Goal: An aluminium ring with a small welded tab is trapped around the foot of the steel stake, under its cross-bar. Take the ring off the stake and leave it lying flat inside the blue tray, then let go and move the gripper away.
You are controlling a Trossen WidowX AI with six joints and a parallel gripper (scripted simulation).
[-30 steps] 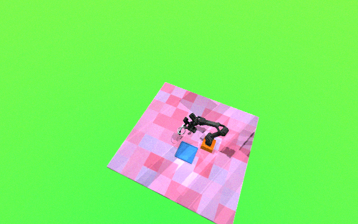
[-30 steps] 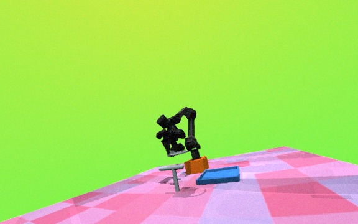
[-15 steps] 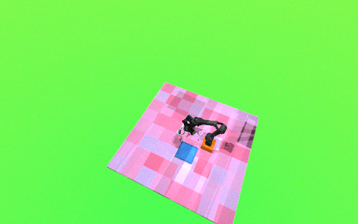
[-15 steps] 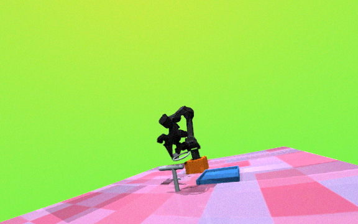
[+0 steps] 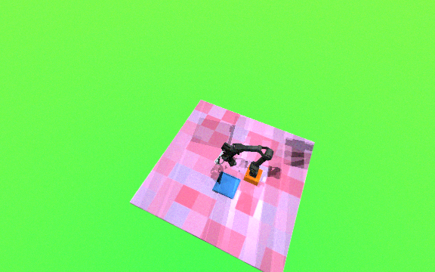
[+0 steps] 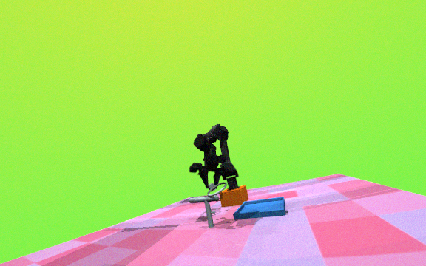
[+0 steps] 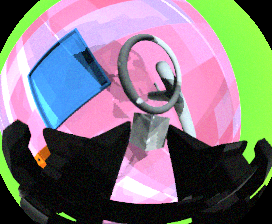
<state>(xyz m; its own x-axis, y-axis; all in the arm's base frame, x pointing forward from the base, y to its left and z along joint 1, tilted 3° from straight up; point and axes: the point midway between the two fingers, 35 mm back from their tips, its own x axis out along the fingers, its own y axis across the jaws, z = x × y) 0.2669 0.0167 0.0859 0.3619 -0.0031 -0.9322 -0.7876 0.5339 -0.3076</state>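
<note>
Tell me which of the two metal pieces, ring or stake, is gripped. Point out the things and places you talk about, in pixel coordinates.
The ring [image 6: 217, 193] [image 7: 123, 70]: its tab [image 7: 149, 134] is pinched between the fingers [image 6: 205, 182]. The T-shaped stake [image 6: 208, 214] [image 7: 187, 120] stands ungripped.
</note>
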